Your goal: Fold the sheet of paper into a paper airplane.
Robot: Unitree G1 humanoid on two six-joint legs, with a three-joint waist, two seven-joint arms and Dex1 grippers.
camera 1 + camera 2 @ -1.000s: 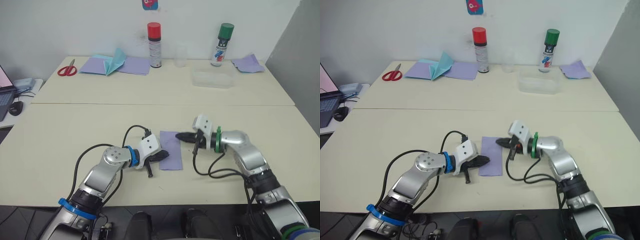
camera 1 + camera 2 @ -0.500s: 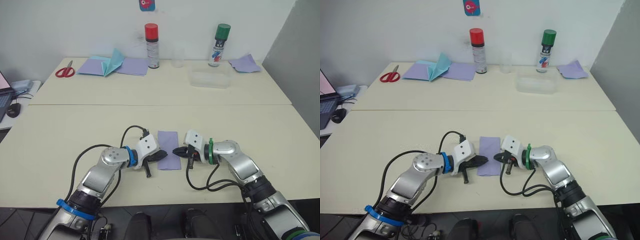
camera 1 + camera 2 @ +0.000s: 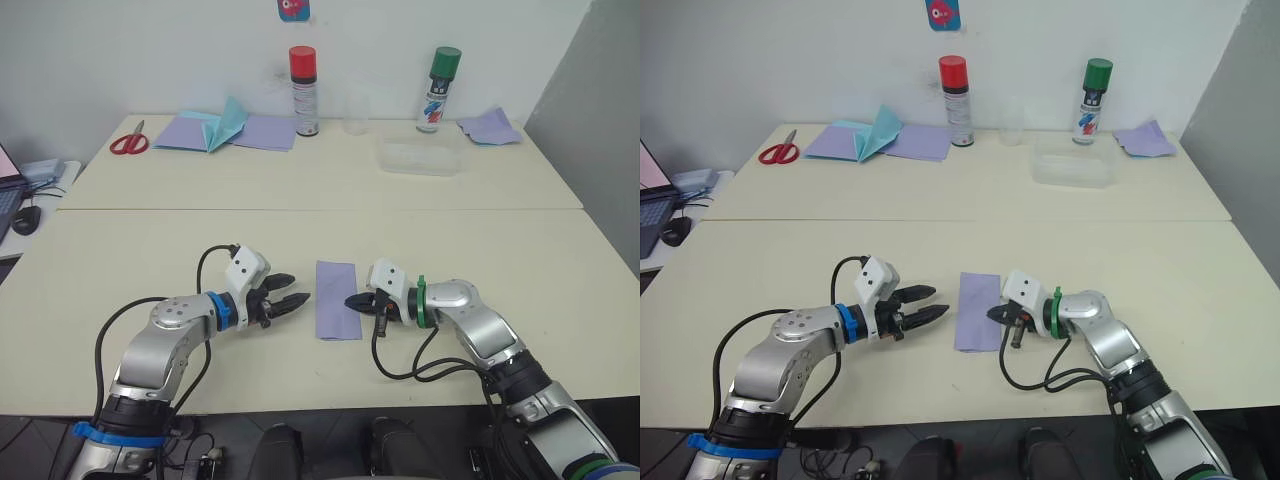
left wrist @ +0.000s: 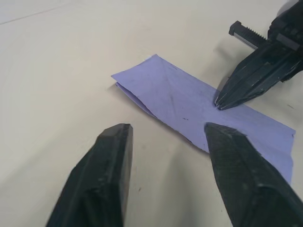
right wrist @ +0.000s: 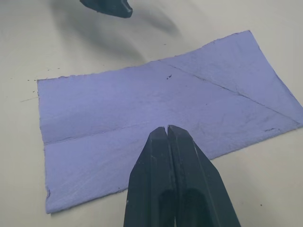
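Sheet of paper [image 3: 337, 299] — folded, flat on near table [image 3: 500, 260]. Right gripper [image 3: 352, 302] — jaws pressed together, tips on sheet's right edge. Left gripper [image 3: 297, 299] — jaws wide, just left of sheet, apart from it.

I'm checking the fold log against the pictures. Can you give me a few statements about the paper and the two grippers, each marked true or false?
1. The sheet of paper lies folded into a narrow rectangle on the table. True.
2. The left gripper is clamped on the paper's edge. False: it is open, off to the side of the sheet, not touching it.
3. The right gripper has its fingers shut, with the tips on the paper. True.
4. The scissors lie beside the folded sheet. False: they are at the far left of the table, near the teal paper.
5. Diagonal crease lines show on the sheet. True.
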